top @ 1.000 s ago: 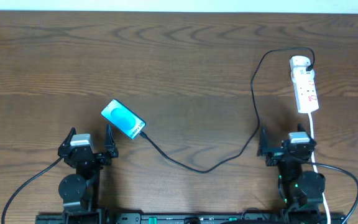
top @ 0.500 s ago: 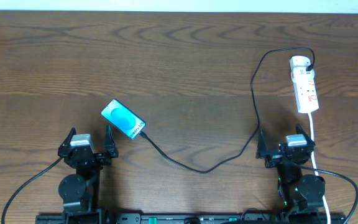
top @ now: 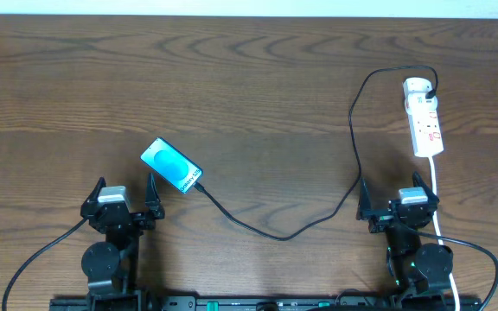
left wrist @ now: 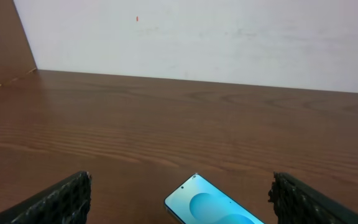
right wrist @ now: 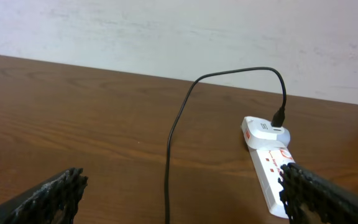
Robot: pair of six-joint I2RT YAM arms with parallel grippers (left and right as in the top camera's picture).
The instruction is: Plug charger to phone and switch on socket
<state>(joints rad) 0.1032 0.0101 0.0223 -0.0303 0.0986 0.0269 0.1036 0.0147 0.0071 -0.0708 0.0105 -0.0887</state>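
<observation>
Both arms are parked well above the bench at its near edge, and nothing is gripped. The left tool is spread wide, its pads pushed out to the edges of the left wrist view. The right tool is spread just as wide and is equally empty.

The phone is lying flat, screen up and askew, just ahead of the left tool and a little to its right. The charger can be traced from the far end of the socket, where its other end is plugged in. From there it loops out to the left, runs down across the bench and comes up to the phone's near corner. Its tip is laid against that corner, but whether it is seated in the port cannot be told from above.

The socket is set ahead of the right tool, with its white cord run back beside that tool. Whether it is switched on cannot be told.

The cable is judged light and limp, so it is best pinched on the stiff plug tip, not on the slack behind it. The phone is judged thin, smooth and liable to slide on the wood when pushed, so it should be steadied across its long edges and the glass spared. Switching the socket on is expected to need a firm press, and the light strip may skid under it.
</observation>
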